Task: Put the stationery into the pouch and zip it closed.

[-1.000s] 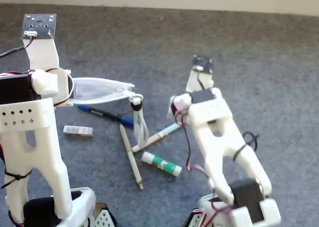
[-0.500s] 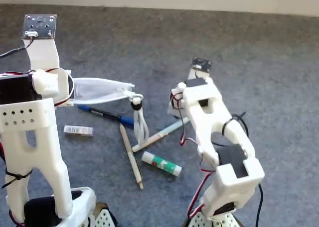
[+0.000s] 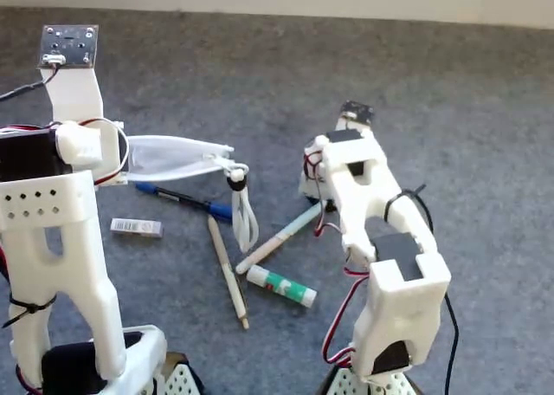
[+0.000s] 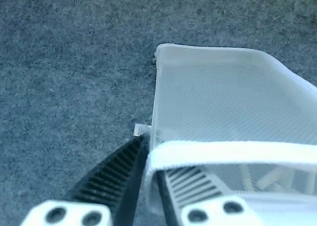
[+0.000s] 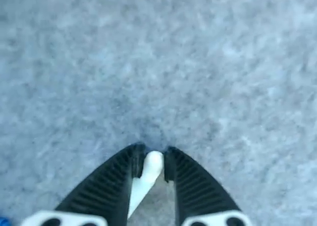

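Note:
The translucent white mesh pouch (image 3: 177,156) is held above the carpet with its mouth propped open. My left gripper (image 4: 151,147) is shut on the pouch's (image 4: 223,102) rim at one end. A white pen (image 3: 279,237) lies slanted in the middle of the carpet. My right gripper (image 3: 314,201) points down at its far end, and in the right wrist view the gripper (image 5: 151,155) is closing on the pen's tip (image 5: 147,172). A blue pen (image 3: 184,199), a wooden pencil (image 3: 228,275), a glue stick (image 3: 281,285) and a small eraser (image 3: 136,228) lie loose nearby.
The pouch's white wrist strap (image 3: 243,211) trails from its zip end across the blue pen's tip and close to the white pen. Grey carpet (image 3: 467,109) stretches open at the back and right. The left arm's body (image 3: 52,239) stands over the front left.
The right arm has folded forward and lowered, with its gripper down on the white pen's far end. That end of the pen has moved slightly right. The left arm has kept still.

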`<state>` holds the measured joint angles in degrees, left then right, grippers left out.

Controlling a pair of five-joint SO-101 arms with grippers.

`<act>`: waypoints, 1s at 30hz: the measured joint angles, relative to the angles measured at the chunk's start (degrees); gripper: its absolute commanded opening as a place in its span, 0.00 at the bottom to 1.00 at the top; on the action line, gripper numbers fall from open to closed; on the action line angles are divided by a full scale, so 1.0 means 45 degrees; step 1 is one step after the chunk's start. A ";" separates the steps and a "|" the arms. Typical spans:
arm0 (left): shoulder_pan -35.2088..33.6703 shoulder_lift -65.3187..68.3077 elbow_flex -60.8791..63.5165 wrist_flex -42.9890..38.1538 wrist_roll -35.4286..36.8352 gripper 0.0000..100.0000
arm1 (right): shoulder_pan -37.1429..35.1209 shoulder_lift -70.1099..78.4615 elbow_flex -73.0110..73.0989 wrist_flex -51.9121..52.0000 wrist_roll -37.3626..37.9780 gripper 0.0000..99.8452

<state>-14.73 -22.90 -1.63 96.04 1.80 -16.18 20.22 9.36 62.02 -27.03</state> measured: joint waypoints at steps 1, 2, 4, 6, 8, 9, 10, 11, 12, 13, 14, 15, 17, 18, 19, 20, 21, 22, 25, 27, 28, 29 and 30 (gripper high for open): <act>0.0000 0.0000 0.0000 0.0000 0.0000 0.01 | 0.0039 0.0000 0.0000 0.0000 0.0000 0.01; 0.0000 0.0000 0.0000 0.0000 0.0000 0.01 | 0.0059 0.0020 0.0000 0.0000 0.0000 0.01; 0.0000 0.0000 0.0000 0.0000 0.0000 0.01 | 0.0098 0.0020 0.0000 0.0000 0.0000 0.01; 0.0000 0.0000 0.0000 0.0000 0.0000 0.01 | 0.0098 0.0020 0.0000 0.0000 0.0000 0.01; 0.0000 0.0000 0.0000 0.0000 0.0000 0.01 | 0.0098 0.0020 -0.0039 0.0137 0.0000 0.01; 0.0000 0.0000 0.0000 0.0000 0.0000 0.01 | 0.0098 0.0020 -0.0137 0.0293 0.0000 0.01; 0.0000 0.0000 0.0000 0.0000 0.0000 0.01 | 0.0098 0.0020 -0.0234 0.0469 0.0000 0.01; 0.0000 0.0000 0.0000 0.0000 0.0000 0.01 | 0.0098 -0.0078 -0.0274 0.0625 0.0000 0.01; 0.0000 0.0000 0.0000 0.0000 0.0000 0.01 | 0.0078 -0.0254 -0.0293 0.0899 0.0000 0.01; 0.0000 0.0000 0.0000 0.0000 0.0000 0.01 | 0.0059 -0.0449 -0.0332 0.1133 0.0000 0.01; 0.0000 0.0000 0.0000 0.0000 0.0000 0.01 | 0.0020 -0.0723 -0.0332 0.1328 0.0000 0.01; 0.0000 0.0000 0.0000 0.0000 0.0000 0.01 | 0.0020 -0.1016 -0.0332 0.1485 0.0000 0.01; 0.0000 0.0000 0.0000 0.0000 0.0000 0.01 | 0.0020 -0.1563 -0.0332 0.1602 0.0039 0.01; 0.0000 0.0000 0.0000 0.0000 0.0000 0.01 | 0.0020 -0.1836 -0.0332 0.1641 0.0332 0.01; 0.0000 0.0000 0.0000 0.0000 0.0000 0.01 | 0.0020 -0.2129 -0.0332 0.1661 0.0664 0.01; 0.0000 0.0000 0.0000 0.0000 0.0000 0.01 | 0.0020 -0.2422 -0.0332 0.1661 0.0938 0.01; 0.0000 0.0000 0.0000 0.0000 0.0000 0.01 | 0.0020 -0.2735 -0.0332 0.1661 0.1133 0.01; 0.0000 0.0000 0.0000 0.0000 0.0059 0.01 | 0.0020 -0.3009 -0.0332 0.1661 0.1231 0.01; 0.0000 0.0000 0.0039 0.0000 0.0410 0.01 | 0.0137 -0.3595 -0.0332 0.1875 0.1407 0.01; 0.0000 0.0000 0.0176 0.0000 0.0469 0.01 | 0.0215 -0.3829 -0.0332 0.2110 0.1407 0.01; -0.0020 0.0000 0.0195 0.0000 0.0469 0.01 | 0.0254 -0.3946 -0.0332 0.2208 0.1407 0.01; -0.0039 0.0000 0.0195 0.0000 0.0469 0.01 | 0.0313 -0.4063 -0.0332 0.2266 0.1407 0.01; 0.0000 0.0000 0.0195 0.0000 0.0469 0.01 | 0.0371 -0.4220 -0.0332 0.2325 0.1465 0.01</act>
<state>-14.73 -22.90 -0.75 96.04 3.91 -14.51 1.23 7.87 72.48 -20.44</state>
